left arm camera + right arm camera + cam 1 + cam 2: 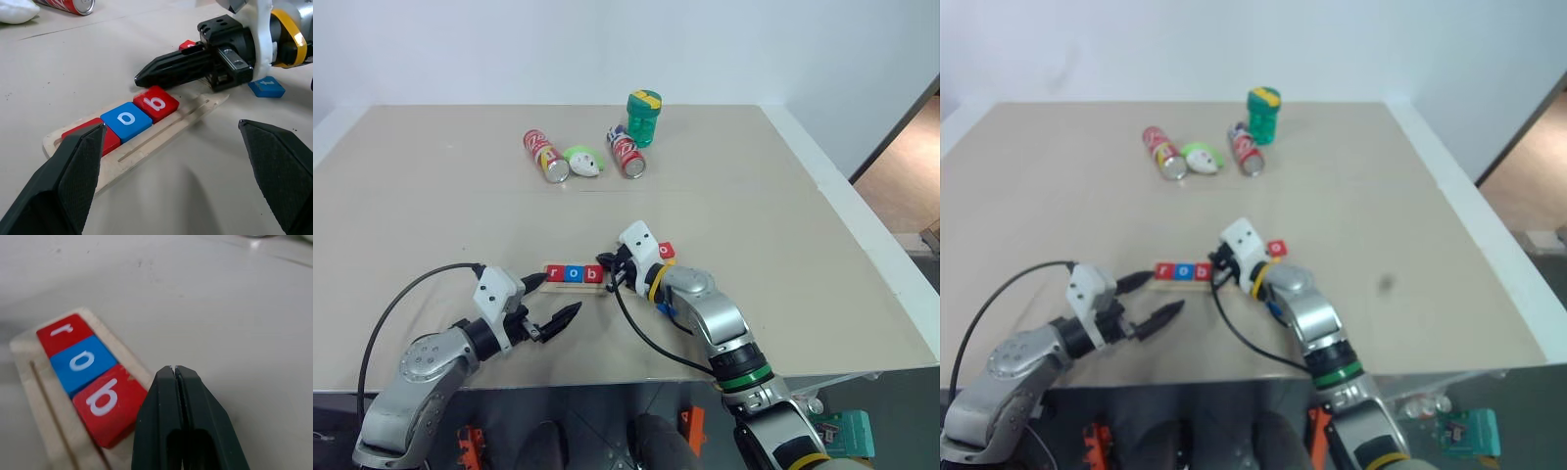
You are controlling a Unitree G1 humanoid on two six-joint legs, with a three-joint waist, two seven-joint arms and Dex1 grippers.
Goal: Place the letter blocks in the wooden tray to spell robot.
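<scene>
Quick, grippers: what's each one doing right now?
Left gripper: open, empty, beside the wooden tray.
Right gripper: shut, holding nothing, tips by the b block.

Beige table [783,245] with wooden tray [161,132], cans [545,156], green cup [643,117].

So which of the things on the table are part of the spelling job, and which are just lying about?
Job:
- wooden tray
- red r tile, blue o tile, red b tile, all in the tray
- blue t tile and another red tile, loose on the table by the right arm

Lying about:
- two red cans
- green cup
- green and white toy
</scene>
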